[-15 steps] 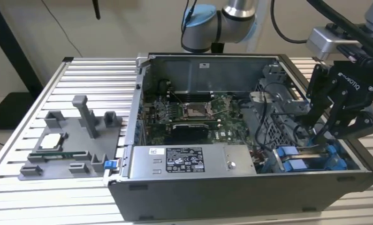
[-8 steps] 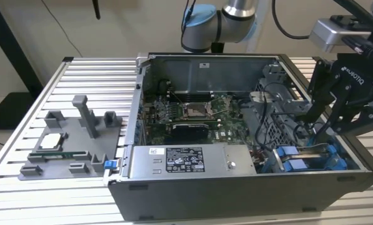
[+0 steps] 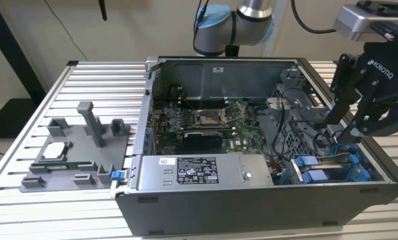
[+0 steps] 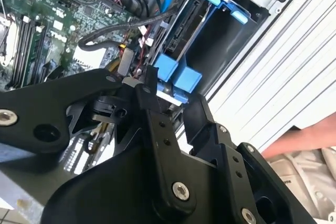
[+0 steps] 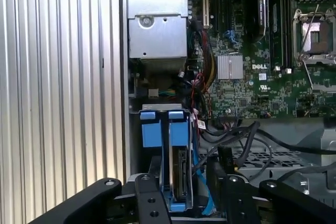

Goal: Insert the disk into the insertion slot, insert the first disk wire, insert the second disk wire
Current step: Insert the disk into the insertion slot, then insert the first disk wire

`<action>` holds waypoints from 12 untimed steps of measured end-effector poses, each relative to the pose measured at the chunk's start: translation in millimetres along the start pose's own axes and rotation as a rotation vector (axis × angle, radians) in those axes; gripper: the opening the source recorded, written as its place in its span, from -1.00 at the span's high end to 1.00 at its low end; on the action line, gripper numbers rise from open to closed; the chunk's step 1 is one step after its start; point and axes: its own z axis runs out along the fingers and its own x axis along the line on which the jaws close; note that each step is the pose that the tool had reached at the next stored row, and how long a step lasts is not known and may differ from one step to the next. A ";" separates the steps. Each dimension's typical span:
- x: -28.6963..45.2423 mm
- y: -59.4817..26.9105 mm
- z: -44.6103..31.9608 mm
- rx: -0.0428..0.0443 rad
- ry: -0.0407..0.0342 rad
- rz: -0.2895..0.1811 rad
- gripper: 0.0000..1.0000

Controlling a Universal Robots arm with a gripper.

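The disk [image 5: 181,174] already sits on edge in the insertion slot [image 4: 220,56], the tool [image 3: 342,127] wide and empty just above; whether the wiring steps are done, I cannot tell.

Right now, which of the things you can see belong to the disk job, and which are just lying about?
For the job:
disk in its blue carrier
insertion slot
end effector, close over the slot

Lying about:
power-supply box
motherboard
grey tray holding a processor chip
a hand outside the case
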 end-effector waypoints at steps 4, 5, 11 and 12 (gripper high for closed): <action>-1.0 1.1 2.5 0.0031 -0.0060 -0.029 -1.00; -1.2 1.1 2.8 0.0033 -0.0080 -0.039 -1.00; -1.4 1.3 3.3 0.0025 -0.0379 -0.092 -1.00; -1.4 1.3 3.4 0.0024 -0.0480 -0.100 -1.00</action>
